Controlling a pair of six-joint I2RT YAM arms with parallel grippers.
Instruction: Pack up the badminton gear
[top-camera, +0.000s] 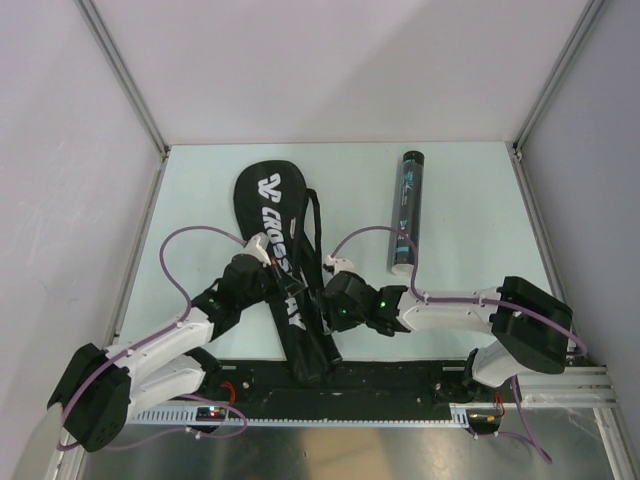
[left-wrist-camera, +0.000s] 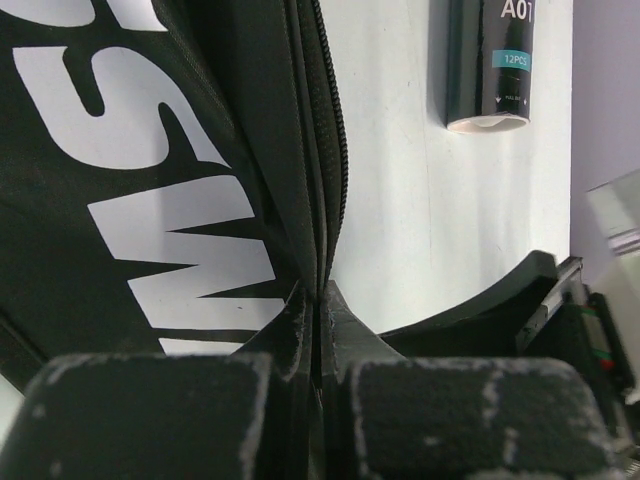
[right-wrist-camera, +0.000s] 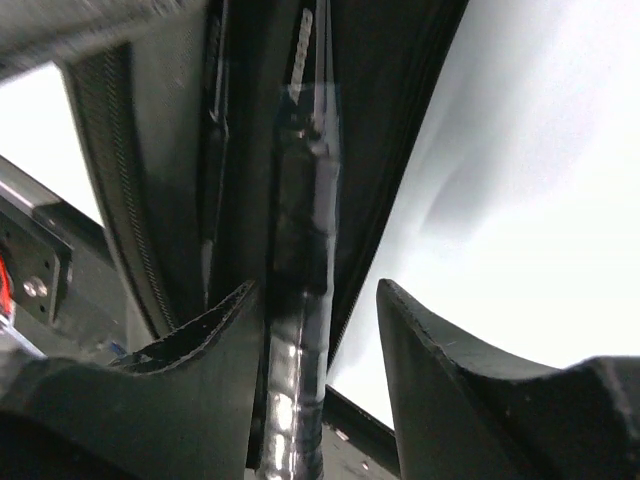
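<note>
Top external view: black white-lettered bag (top-camera: 272, 200) lies lengthwise on the table (top-camera: 470, 170) between the two arms, with the tube (top-camera: 407, 210) well apart on its right.

Left wrist view shows the left gripper (left-wrist-camera: 318, 300) with its fingers pressed together, pinching the bag's zipper edge where the seam runs down into them; the tube's capped end lies beyond on the bare table. Right wrist view shows the right gripper (right-wrist-camera: 318, 295) spread over the bag's narrow end. A black racket handle (right-wrist-camera: 300, 230) in clear wrap runs between the fingers (right-wrist-camera: 200, 370), close beside one and clear of the other, so nothing is clamped. The handle lies along the bag's dark fabric beside a zipper strip; whether it sits inside the opening cannot be told.
</note>
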